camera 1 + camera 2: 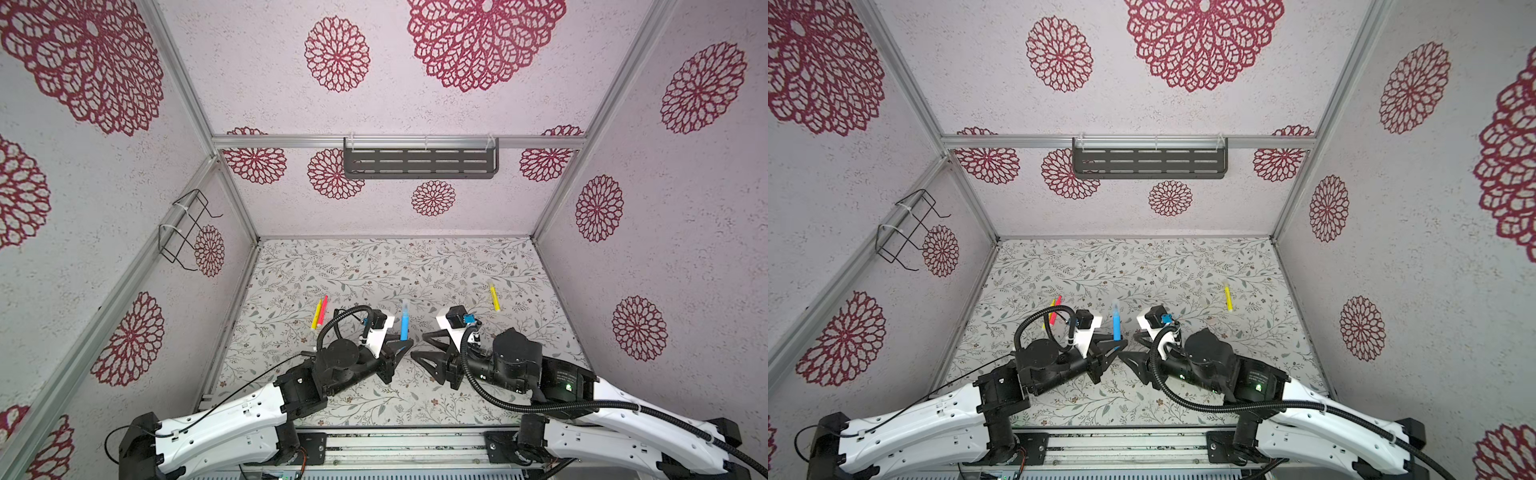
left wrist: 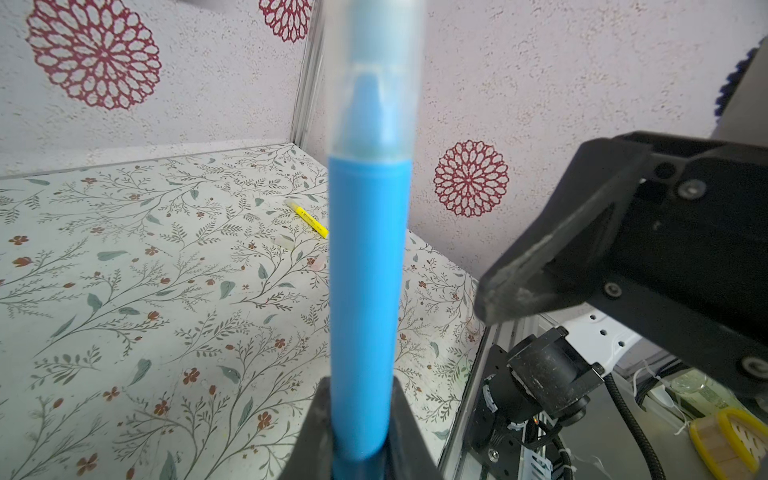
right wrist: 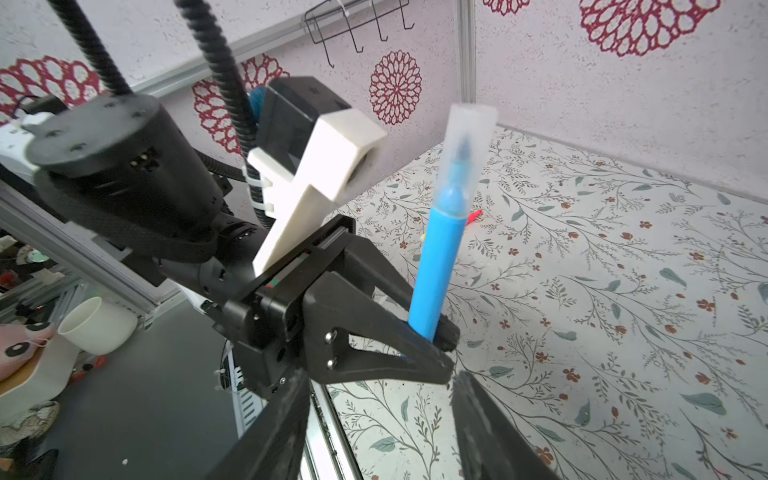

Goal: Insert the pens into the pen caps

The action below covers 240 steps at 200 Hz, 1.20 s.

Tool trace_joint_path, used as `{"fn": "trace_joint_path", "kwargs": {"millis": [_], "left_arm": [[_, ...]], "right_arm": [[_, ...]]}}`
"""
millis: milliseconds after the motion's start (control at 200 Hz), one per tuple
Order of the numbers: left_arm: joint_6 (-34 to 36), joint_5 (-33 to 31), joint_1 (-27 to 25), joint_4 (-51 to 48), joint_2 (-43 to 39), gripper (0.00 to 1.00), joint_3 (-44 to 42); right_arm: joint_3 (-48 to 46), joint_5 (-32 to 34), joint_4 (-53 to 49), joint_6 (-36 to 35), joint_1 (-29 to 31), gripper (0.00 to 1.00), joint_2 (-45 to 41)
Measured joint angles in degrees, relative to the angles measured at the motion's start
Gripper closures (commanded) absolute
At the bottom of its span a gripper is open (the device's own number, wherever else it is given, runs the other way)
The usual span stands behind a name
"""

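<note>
A blue pen (image 1: pixel 404 326) (image 1: pixel 1116 324) stands upright with my left gripper (image 1: pixel 405 343) (image 2: pixel 361 440) shut on its lower end. A translucent cap (image 3: pixel 469 141) (image 2: pixel 374 83) covers its tip. My right gripper (image 1: pixel 417 345) (image 3: pixel 382 399) is open just right of the pen's base, with nothing between its fingers. A yellow pen (image 1: pixel 493 297) (image 2: pixel 309 218) lies on the table at the right. Another yellow pen (image 1: pixel 317 313) and a red-pink pen (image 1: pixel 323 309) lie side by side at the left. Two loose clear caps (image 2: pixel 284 241) (image 2: pixel 318 262) lie near the right yellow pen.
A dark slotted shelf (image 1: pixel 419 162) hangs on the back wall and a wire rack (image 1: pixel 187 228) on the left wall. Both arms come in from the metal rail (image 1: pixel 395 440) at the front edge. The floral table (image 1: pixel 374 270) is walled on three sides.
</note>
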Motion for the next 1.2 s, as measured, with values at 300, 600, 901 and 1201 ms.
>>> {"fn": "trace_joint_path", "kwargs": {"millis": [300,600,901,1201], "left_arm": [[-0.6,0.0,-0.3,1.4,0.0,1.00,0.0],[-0.7,0.0,-0.3,2.4,0.0,1.00,0.0],[-0.7,0.2,-0.3,2.8,2.5,1.00,0.0],[-0.8,0.9,-0.3,3.5,2.9,1.00,0.0]], "right_arm": [[2.2,-0.8,0.0,-0.2,-2.8,0.43,4.5],[2.2,-4.2,1.2,0.2,-6.8,0.51,5.0],[2.2,-7.8,3.4,0.2,-9.4,0.59,7.7],[2.2,-10.0,5.1,0.1,-10.5,0.79,10.2]]}}
